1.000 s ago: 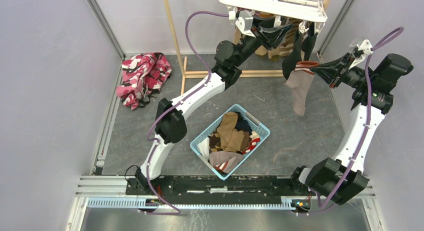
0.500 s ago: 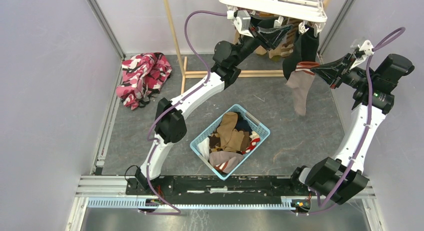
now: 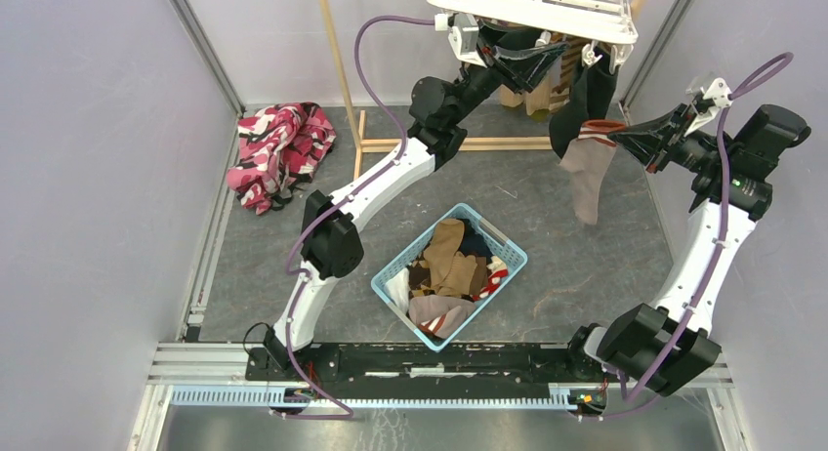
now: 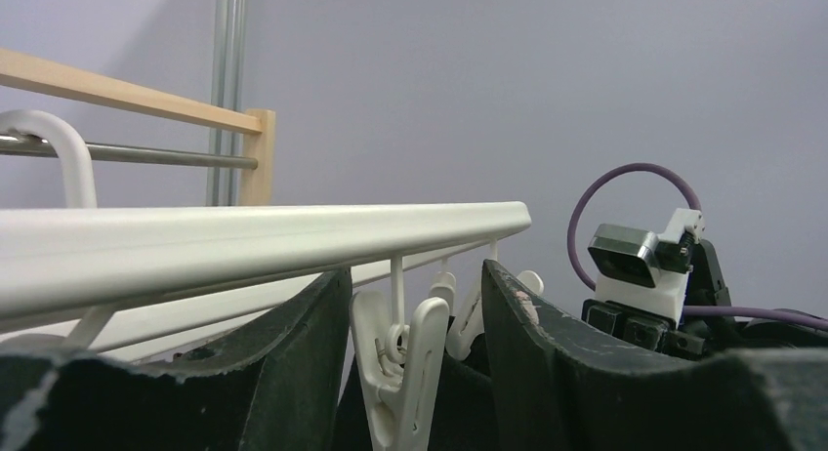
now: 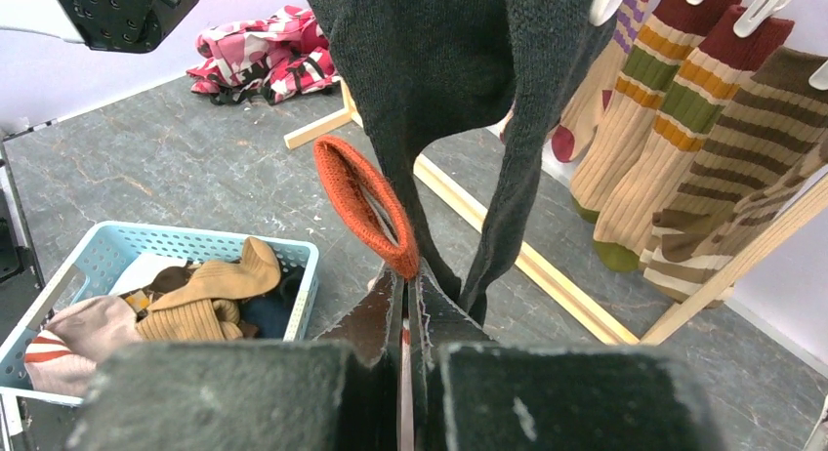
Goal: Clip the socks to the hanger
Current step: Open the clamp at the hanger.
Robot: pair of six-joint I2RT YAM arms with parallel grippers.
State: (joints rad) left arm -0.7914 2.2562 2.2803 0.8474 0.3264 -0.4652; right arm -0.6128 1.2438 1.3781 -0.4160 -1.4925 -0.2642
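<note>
The white hanger hangs at the back, its rail just above my left gripper. That gripper is open, with a dangling white clip between its fingers; the clip lies close to the left finger and apart from the right one. My right gripper is shut on the orange-red cuff of a greyish sock that droops below it. Dark socks hang clipped right in front, and striped socks hang further back.
A light blue basket with several more socks stands mid-floor, also in the right wrist view as the basket. A pink patterned cloth lies at the left. The wooden stand rises behind the hanger, its base bar on the floor.
My left gripper has risen and shifted back, closer under the hanger's rail, opening slightly. The right gripper has stayed nearly still with the sock's cuff in it.
</note>
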